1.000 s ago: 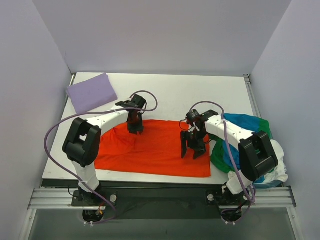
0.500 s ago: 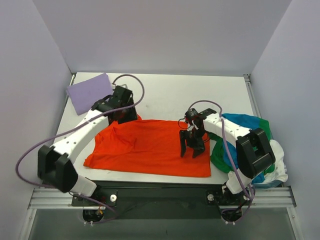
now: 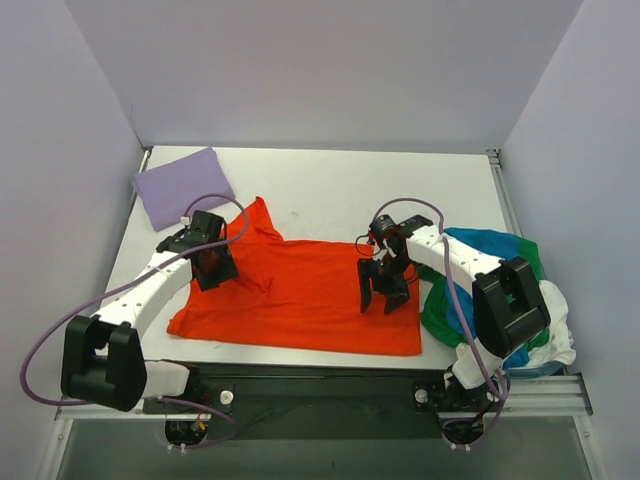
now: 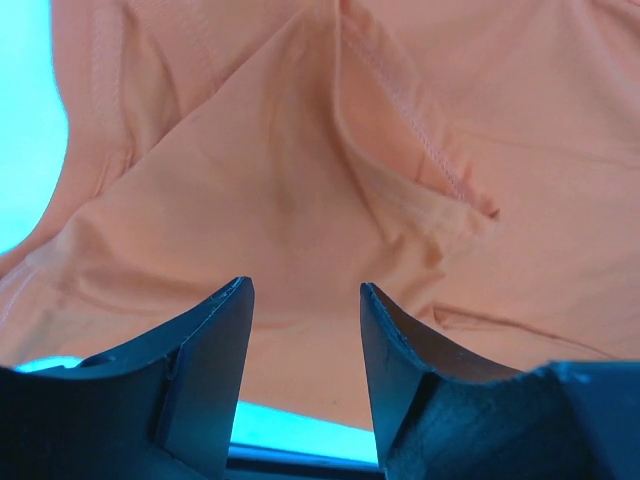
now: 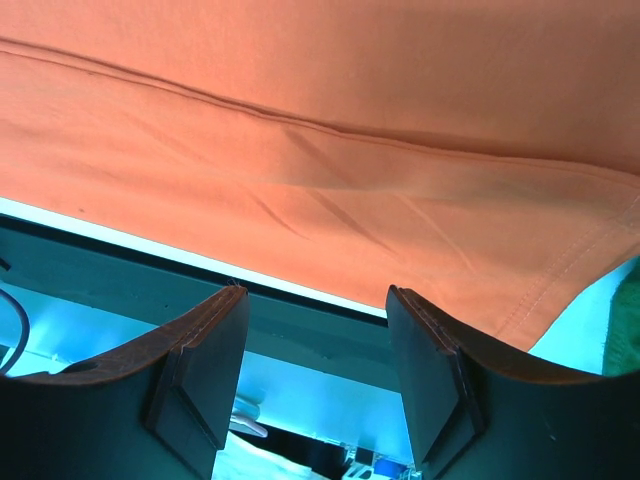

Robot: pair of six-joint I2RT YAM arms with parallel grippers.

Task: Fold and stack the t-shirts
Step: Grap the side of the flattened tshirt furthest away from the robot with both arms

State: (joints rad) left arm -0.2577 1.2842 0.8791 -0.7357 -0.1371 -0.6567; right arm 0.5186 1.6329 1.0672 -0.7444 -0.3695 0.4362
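The orange-red shirt (image 3: 300, 290) is laid flat on the table (image 3: 380, 190), near the front edge. Its long axis runs left to right across both arms. One sleeve (image 3: 258, 215) is seen poking out toward the far side at the left end, so the shoulder end is judged to be on the left and the hem end on the right.

The left gripper (image 3: 212, 272) is held over the left end, just near-side of that sleeve. In the left wrist view its jaws are parted, with creased cloth and a stitched seam seen beyond the tips; nothing is pinched. The right gripper (image 3: 382, 298) is held over the right part of the same shirt. Its jaws are parted too and nothing is gripped; a hem line and the shirt's near edge are seen in the right wrist view. Whether either gripper touches the cloth cannot be told.

Each end is thus nearer to its own-side arm, so a fold along the long axis is judged to need both.

The lavender shirt (image 3: 183, 187) is already folded at the far left corner, well apart. The green (image 3: 435, 310), blue (image 3: 480, 245) and white (image 3: 555, 335) shirts are heaped at the right edge, just beside the orange-red one.
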